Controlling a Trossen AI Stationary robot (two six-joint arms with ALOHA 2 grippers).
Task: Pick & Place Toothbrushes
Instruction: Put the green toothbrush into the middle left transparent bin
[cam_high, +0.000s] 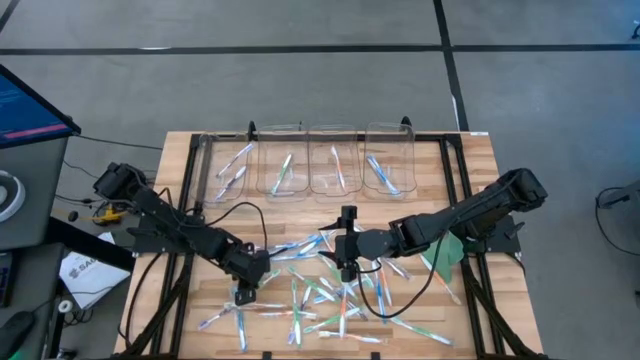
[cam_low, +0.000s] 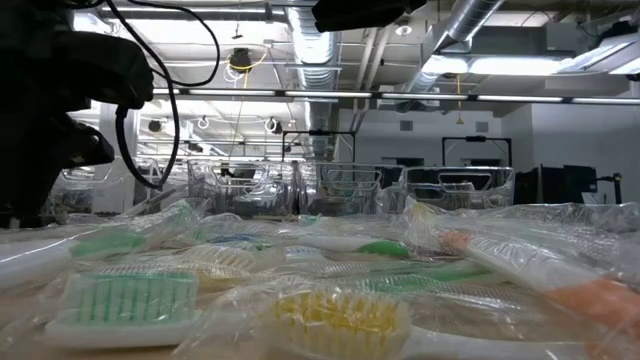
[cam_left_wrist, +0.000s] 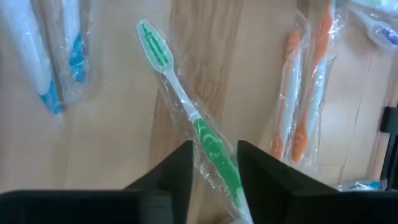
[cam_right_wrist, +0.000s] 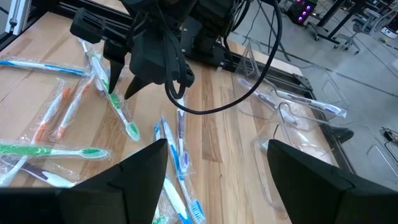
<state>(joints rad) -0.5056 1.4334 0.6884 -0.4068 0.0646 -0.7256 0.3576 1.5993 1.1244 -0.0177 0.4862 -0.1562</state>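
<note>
Many wrapped toothbrushes lie scattered on the wooden table, and they show close up in the low view. My left gripper stands low over the table's near left part, partly open above a green-and-white toothbrush; it also shows in the right wrist view. My right gripper is wide open and empty above the middle of the pile, pointing toward my left gripper. My left gripper holds its two fingers apart above the green toothbrush's handle, still in its clear wrapper. The fingers come from above, pointing down, and are set across the handle. The bristle end lies on the table.
Four clear bins stand in a row along the far edge, each holding one or two toothbrushes. A flat green piece lies on the table's right part. Black cables trail over the pile. Orange toothbrushes lie beside my left gripper.
</note>
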